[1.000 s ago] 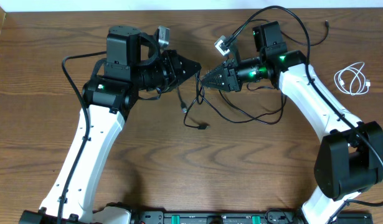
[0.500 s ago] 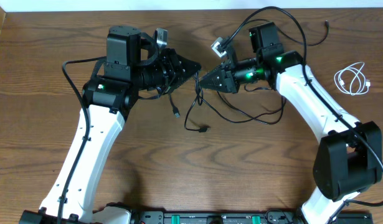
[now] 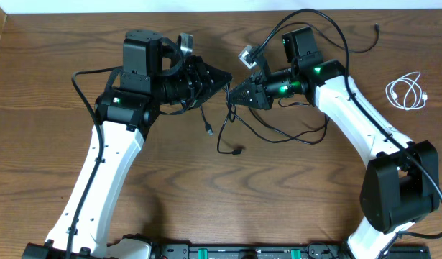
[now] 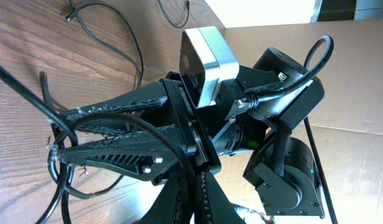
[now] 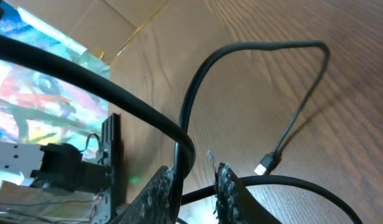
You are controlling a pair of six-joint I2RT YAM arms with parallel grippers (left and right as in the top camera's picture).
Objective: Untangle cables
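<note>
The black cord hangs between both grippers above the table's middle, with one plug end [image 3: 208, 131] dangling and another [image 3: 236, 151] lying on the wood. My left gripper [image 3: 224, 77] [image 4: 197, 177] is shut on that cord. Tip to tip with it, my right gripper [image 3: 235, 92] [image 5: 196, 169] [image 4: 53, 135] stands open a little. The black cord [image 5: 303, 112] runs down between its fingers against the left one, and its USB plug [image 5: 264, 168] rests on the table. The white cord [image 3: 406, 93] lies coiled alone at the far right.
More of the black cord loops on the table [image 3: 292, 139] under the right arm. A thin black end [image 3: 377, 29] lies near the back right edge. Cardboard [image 4: 340, 74] stands beyond the table. Thick arm wires arch over both arms.
The right gripper's jaws have narrowed around the black cord and the arm has shifted slightly left and to the front. The dangling plug has swung, and the hanging loop has sagged lower.
</note>
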